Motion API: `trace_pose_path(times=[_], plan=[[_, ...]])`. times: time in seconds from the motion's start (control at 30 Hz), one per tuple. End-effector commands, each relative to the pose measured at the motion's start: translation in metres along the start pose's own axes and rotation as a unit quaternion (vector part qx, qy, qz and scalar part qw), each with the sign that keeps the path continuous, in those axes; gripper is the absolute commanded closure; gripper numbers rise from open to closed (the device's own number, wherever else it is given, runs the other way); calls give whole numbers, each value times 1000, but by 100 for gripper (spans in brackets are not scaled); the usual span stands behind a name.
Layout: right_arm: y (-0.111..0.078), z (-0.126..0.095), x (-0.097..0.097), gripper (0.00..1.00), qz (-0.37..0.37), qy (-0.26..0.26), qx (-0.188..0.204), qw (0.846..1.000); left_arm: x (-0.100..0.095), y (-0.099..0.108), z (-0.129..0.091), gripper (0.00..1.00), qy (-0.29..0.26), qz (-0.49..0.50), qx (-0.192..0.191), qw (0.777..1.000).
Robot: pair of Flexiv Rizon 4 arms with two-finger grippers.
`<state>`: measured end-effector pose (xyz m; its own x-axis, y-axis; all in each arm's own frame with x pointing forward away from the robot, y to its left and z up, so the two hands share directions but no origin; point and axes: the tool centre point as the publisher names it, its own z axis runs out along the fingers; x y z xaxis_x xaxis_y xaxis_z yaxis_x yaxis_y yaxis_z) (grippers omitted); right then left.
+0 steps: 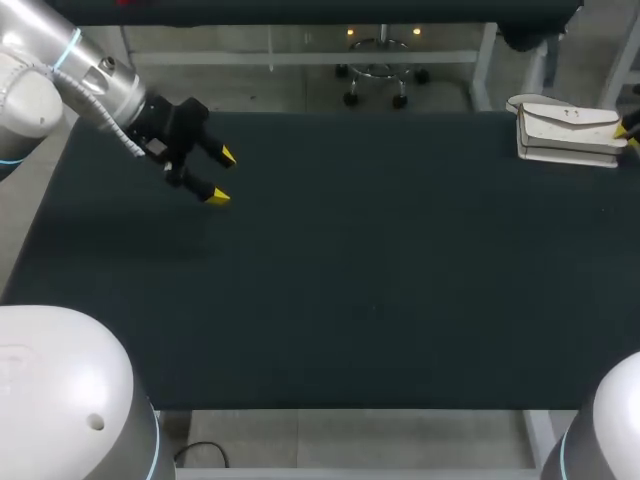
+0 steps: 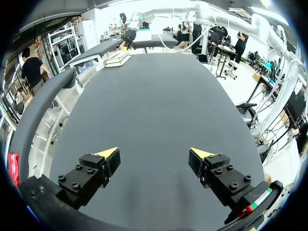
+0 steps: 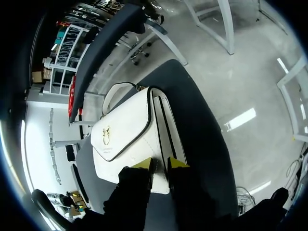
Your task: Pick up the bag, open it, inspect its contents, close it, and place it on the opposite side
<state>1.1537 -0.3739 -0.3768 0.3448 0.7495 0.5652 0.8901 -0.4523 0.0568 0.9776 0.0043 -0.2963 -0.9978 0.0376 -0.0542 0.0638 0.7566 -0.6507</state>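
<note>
Drawn narrow, the right fingers (image 3: 143, 164) sit on the near edge of the white bag (image 3: 127, 137), one yellow tip on either side of the panels at its side end, and appear to pinch it. The bag lies flat at the far right corner of the dark bench (image 1: 380, 280) with its flap down, its gold clasp (image 3: 105, 137) showing and its strap looped out behind it. Across the bench, well apart from the bag, the left fingers (image 2: 106, 155) stand wide over bare surface near the far left side, holding nothing.

By this evidence the job looks to be at its opening step. The bag is gripped but not lifted, it is closed, and nothing shows that its contents have been looked at. Lifting, opening the flap, inspecting, closing and carrying it to the left side all seem left to do. The same picture would also fit a bag just set down, though; the frames alone cannot settle which. The wide, idle left fingers suggest a second hold is yet to come.
</note>
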Motion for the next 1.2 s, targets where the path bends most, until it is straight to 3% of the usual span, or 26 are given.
trace_pose_path(times=[0.03, 0.2, 0.6, 0.93, 1.13, 1.17, 1.2], plan=[[4, -1, -1, 100, -2, 10, 125, 992, 0, 0, 1, 0, -1, 0, 1, 1000], [-7, -4, 6, 100, -12, 34, 132, 991, 0, 0, 1, 0, -1, 0, 1, 1000], [-55, 5, 37, 100, -65, 92, 185, 976, 0, 0, 1, 0, -1, 0, 1, 1000], [-93, 16, 60, 100, -101, 106, 222, 964, 0, 0, 1, 0, -1, 0, 1, 1000], [-100, 16, 61, 100, -109, 106, 233, 961, 0, 0, 1, 0, -1, 0, 1, 1000], [-99, 16, 59, 93, -106, 104, 232, 961, 0, 0, 1, 0, -1, 0, 1, 1000], [-98, 15, 57, 75, -102, 104, 232, 962, 0, 0, 1, 0, -1, 0, 1, 1000]])
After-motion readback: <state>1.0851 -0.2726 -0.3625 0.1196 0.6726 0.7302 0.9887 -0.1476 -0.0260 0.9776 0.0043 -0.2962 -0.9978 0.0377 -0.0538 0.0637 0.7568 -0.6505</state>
